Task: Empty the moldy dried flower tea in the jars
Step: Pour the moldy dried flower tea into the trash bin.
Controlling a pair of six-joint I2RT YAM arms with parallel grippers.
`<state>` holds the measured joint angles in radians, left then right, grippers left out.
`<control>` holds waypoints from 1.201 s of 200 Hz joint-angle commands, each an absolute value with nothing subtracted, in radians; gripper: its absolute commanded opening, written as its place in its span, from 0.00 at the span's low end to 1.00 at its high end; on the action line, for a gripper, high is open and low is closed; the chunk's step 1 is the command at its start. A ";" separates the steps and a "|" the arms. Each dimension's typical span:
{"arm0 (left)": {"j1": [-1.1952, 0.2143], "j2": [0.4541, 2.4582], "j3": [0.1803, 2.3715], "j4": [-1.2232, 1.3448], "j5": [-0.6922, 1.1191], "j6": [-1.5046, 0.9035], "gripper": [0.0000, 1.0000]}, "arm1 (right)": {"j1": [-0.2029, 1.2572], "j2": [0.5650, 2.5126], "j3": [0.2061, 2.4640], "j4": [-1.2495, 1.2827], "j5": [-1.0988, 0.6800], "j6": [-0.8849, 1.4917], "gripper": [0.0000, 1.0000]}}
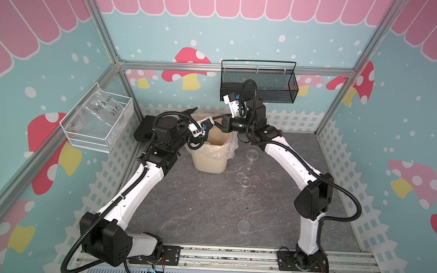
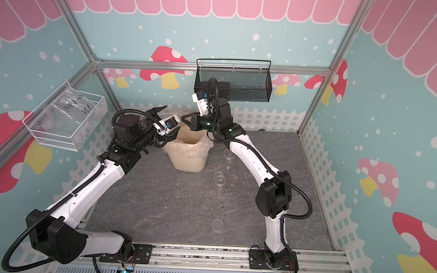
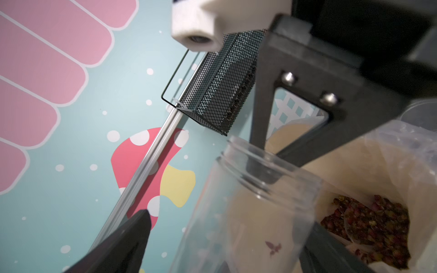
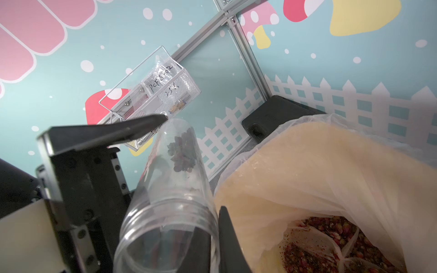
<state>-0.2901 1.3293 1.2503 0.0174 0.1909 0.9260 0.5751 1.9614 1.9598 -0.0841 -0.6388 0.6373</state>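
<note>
**Right now: right gripper pinches the jar's rim, left gripper stands spread around it**

Look first at the right gripper (image 3: 267,165). It is pressed together on the rim of the jar (image 4: 170,189), with one finger dipping into the open mouth. The left gripper (image 3: 227,224) stands wide open around the same jar. One of its fingers (image 3: 123,241) sits at the lower left of the left wrist view, with a clear gap to the jar's wall.

The jar is tilted, lidless, with its mouth toward the right gripper. A small clump of dried flower tea (image 4: 183,151) sits near its closed end, in the middle of the right wrist view. A larger heap of the same reddish tea (image 4: 335,238) lies inside the plastic-lined waste bin (image 1: 210,165), at the lower right of that view.

In both top views you see the two grippers meeting above the bin's upper rim, just left of centre. The held jar is too faint to make out there.

To the right of the bin, two other jars (image 1: 252,155) (image 1: 245,183) stand upright and open on the grey table (image 1: 195,213). Two clear lids lie flat just beside the lower jar. Another lid (image 1: 243,225) lies well apart, lower in the frame.
</note>
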 commanded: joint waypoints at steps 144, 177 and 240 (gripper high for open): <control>-0.362 0.910 0.993 0.143 -0.187 -0.951 0.97 | 0.574 1.707 1.567 0.301 -0.551 0.738 0.00; -0.307 0.955 1.014 0.110 -0.099 -1.190 0.97 | 0.575 1.692 1.528 0.331 -0.555 0.762 0.00; -0.252 1.074 0.995 0.269 0.036 -1.433 0.95 | 0.578 1.692 1.516 0.348 -0.565 0.780 0.00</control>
<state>-0.2619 1.0336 0.9989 0.1795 -0.0326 -1.2697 0.5755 1.7206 1.5204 0.3031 -0.5510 0.7540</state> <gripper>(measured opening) 0.948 0.076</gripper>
